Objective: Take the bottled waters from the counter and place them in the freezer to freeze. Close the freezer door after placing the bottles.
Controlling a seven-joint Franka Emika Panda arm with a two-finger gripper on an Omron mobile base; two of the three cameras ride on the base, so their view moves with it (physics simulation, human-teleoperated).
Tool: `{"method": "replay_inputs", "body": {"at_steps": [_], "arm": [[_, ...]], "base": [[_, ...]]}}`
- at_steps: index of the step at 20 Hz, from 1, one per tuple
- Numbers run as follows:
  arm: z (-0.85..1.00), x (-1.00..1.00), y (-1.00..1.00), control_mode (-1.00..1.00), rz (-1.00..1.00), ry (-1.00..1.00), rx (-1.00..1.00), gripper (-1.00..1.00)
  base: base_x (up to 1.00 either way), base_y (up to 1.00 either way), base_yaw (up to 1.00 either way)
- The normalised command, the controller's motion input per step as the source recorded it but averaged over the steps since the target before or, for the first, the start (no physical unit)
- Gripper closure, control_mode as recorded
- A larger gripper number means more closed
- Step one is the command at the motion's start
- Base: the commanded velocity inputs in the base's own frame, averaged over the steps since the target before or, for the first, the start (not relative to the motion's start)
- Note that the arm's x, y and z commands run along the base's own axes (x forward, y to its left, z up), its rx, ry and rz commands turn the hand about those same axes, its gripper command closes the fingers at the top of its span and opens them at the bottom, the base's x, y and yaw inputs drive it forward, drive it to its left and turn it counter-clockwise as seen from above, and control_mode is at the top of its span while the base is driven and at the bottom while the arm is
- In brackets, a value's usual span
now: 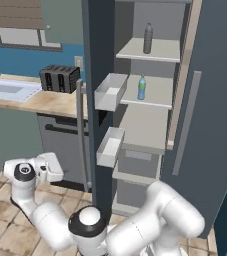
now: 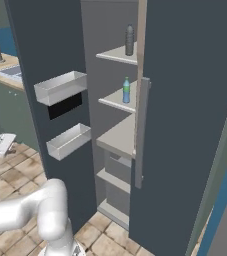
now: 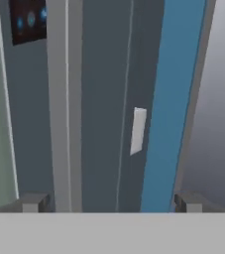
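**Both bottles shelved, door still open, gripper empty and wide at the door's outer face**

Gripper (image 3: 109, 202): jaws spread wide, nothing between them, tips at either side of the hand view's bottom. In the left base view the hand (image 1: 47, 167) sits low, out past the outer side of the open freezer door (image 1: 99, 100).

Nearest, straight ahead of the gripper: the long grey handle (image 3: 63, 99), running up the view just left of centre between the tips. Not touching as far as I can tell. Dispenser panel (image 3: 28, 19) further up-left of the handle, blue lights on.

Handling guess: door is a big rigid slab, heavy-ish, swings on its hinge, not fragile. Handle bar is stiff and smooth, so fingers could slide along it. Best bet is a flat push on the door face near the handle side, far from the hinge, for leverage; gripping the bar is not really needed to shut it.

Beyond the door, well apart from the gripper: freezer (image 1: 150, 125) interior. Blue bottle (image 1: 141, 88) with green cap upright on a middle shelf, grey bottle (image 1: 148, 38) upright on the shelf above. Both light, hard plastic, slick; no need to touch again.

Door bins (image 1: 110, 91) empty as far as visible.
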Motion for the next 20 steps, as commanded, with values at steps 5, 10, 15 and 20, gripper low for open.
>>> {"method": "replay_inputs", "body": {"at_steps": [5, 10, 15, 20], "arm": [[-0.28, 0.24, -0.08, -1.0, 0.0, 0.47, -0.09, -1.0], [-0.43, 0.2, -0.04, -1.0, 0.0, 0.1, -0.07, -1.0], [-0.39, 0.12, -0.02, -1.0, 0.0, -0.04, -0.01, -1.0], [-0.24, 0.19, 0.0, -1.0, 0.0, -0.06, 0.0, -1.0]], "base": [[0.0, 0.0, 0.0], [0.0, 0.0, 0.0], [0.0, 0.0, 0.0], [0.0, 0.0, 0.0]]}}
